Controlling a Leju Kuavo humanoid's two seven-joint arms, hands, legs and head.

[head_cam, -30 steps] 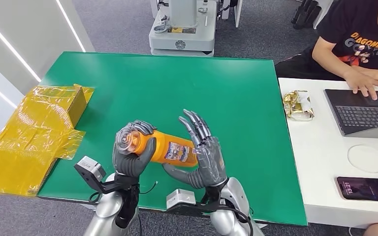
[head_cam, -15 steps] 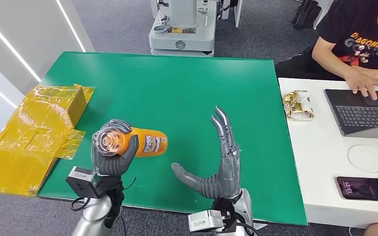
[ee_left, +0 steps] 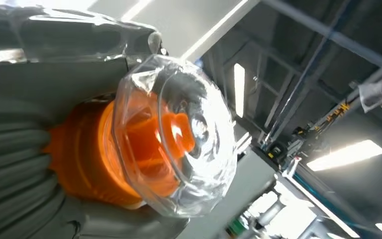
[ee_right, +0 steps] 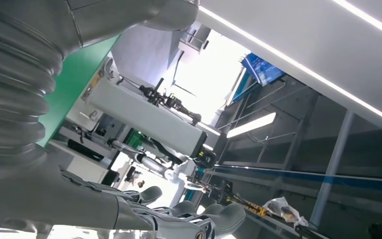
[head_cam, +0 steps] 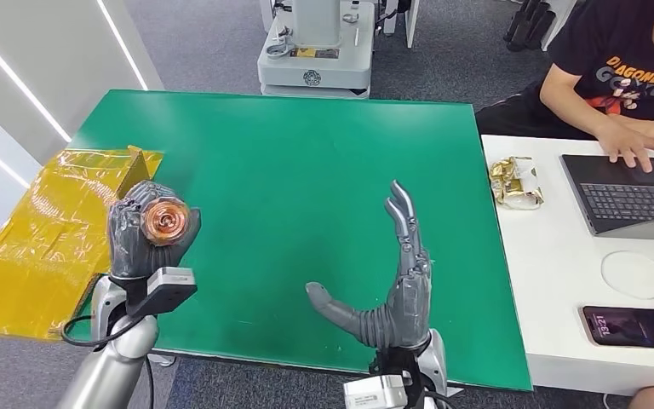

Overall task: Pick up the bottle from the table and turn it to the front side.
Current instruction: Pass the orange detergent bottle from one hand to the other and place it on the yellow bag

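My left hand (head_cam: 140, 232) grips the orange bottle (head_cam: 167, 221) above the table's front left corner, with the bottle's clear cap pointing up at the head camera. Up close in the left wrist view, the clear cap over the orange neck (ee_left: 171, 149) sticks out of my left hand (ee_left: 25, 164), whose fingers wrap the body. The rest of the bottle is hidden behind the fist. My right hand (head_cam: 396, 285) stands open over the front of the green table (head_cam: 306, 153), fingers straight up and thumb out to the left, holding nothing. Its thumb and fingers (ee_right: 129, 209) also appear in the right wrist view.
A crumpled yellow plastic-wrapped box (head_cam: 60, 230) lies at the table's left edge, just beside my left hand. A white side table (head_cam: 562, 281) on the right carries a laptop (head_cam: 630, 192), a phone (head_cam: 630, 328) and a snack wrapper (head_cam: 515, 181); a person (head_cam: 622, 68) sits there typing.
The left hand has carried the bottle left, away from the right hand, and tipped it so the cap faces up. The right hand has let go and drawn back, open and upright.
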